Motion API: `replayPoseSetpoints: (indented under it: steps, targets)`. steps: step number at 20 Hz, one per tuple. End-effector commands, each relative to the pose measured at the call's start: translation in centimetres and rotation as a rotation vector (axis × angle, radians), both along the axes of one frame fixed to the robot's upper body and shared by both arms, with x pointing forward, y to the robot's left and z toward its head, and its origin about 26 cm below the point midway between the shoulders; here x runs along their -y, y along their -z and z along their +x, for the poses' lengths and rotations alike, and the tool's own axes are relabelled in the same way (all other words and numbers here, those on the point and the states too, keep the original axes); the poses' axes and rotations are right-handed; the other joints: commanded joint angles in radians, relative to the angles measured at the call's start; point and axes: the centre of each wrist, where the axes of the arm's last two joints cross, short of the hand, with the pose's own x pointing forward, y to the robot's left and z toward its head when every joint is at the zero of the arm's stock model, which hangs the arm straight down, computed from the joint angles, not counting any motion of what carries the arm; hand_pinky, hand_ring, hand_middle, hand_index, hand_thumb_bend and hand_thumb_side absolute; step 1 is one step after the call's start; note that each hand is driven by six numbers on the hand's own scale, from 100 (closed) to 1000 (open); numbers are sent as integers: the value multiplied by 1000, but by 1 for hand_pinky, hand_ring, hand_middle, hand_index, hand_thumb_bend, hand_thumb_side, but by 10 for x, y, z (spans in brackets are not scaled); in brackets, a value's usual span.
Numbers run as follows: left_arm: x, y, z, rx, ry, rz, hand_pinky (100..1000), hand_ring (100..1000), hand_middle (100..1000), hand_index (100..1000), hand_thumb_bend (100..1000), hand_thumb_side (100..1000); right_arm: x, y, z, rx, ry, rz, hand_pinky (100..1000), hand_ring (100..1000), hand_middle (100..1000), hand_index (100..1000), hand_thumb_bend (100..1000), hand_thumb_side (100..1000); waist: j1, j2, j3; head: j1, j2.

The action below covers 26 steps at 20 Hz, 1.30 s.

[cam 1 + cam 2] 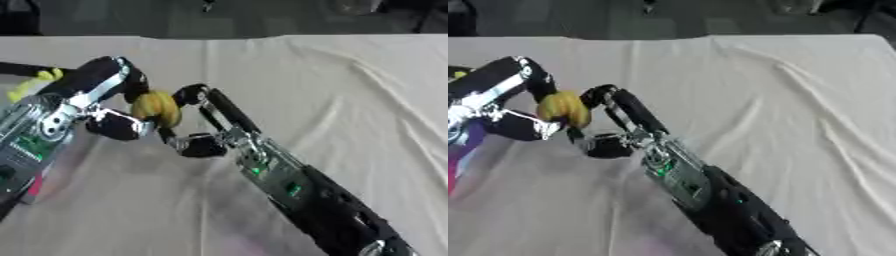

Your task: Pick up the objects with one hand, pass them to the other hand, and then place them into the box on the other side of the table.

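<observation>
Basically a handover moment, left of frame centre, above the white tablecloth (pixel 350 100). Yellow rounded object (pixel 156 108), maybe a fruit, can't name it, sits between both hands and off the cloth.

Left hand (pixel 105 100) comes in from the left edge, fingers curled around the object from above and below: one dark finger arcs over its top, another tucks under at lower left. Looks like the holder.

Right hand (pixel 203 125) reaches up from lower right along a long forearm. Fingers (pixel 191 94) spread, one tip touching or just beside the object's upper right, the lower one (pixel 203 146) below and right of it. Not closed around it as far as I can tell; contact unclear.

Key relation: object lies directly up-left of the right hand's open span, right at its mouth. Its long axis runs roughly horizontal in frame, tilted slightly. Both hands equally near, one each side.

Judgement: transfer is nearly done; left hand has the object and the right is letting go.

Some yellow and black bits (pixel 35 82) at the upper left edge, unclear what. Box partly visible at the left edge, behind the left hand.
</observation>
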Motion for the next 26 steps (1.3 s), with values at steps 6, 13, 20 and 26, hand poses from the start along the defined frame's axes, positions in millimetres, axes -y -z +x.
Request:
replayPoseSetpoints:
  steps: [6, 13, 20, 26]
  targets:
    - [-34, -17, 0, 54, -101, 27, 680, 501, 367, 390, 217, 100, 3, -17, -1, 86, 27, -94, 874, 862, 836, 897, 557, 469, 12, -19, -4, -3, 6]
    - [-78, -34, -18, 103, -209, -36, 693, 505, 360, 383, 209, 100, 10, -26, -3, 86, 54, -82, 870, 856, 831, 886, 506, 487, 5, -19, -6, -8, 20]
    - [-145, -51, -39, 206, -442, -157, 705, 520, 374, 388, 225, 100, 31, -45, -8, 77, 113, -21, 861, 839, 817, 875, 479, 425, -2, -12, 2, 32, 8]
    - [-199, -43, -31, 205, -639, -172, 708, 534, 385, 398, 231, 100, 42, -56, -15, 65, 124, 59, 856, 826, 807, 865, 480, 388, -9, -12, 2, 91, -2]
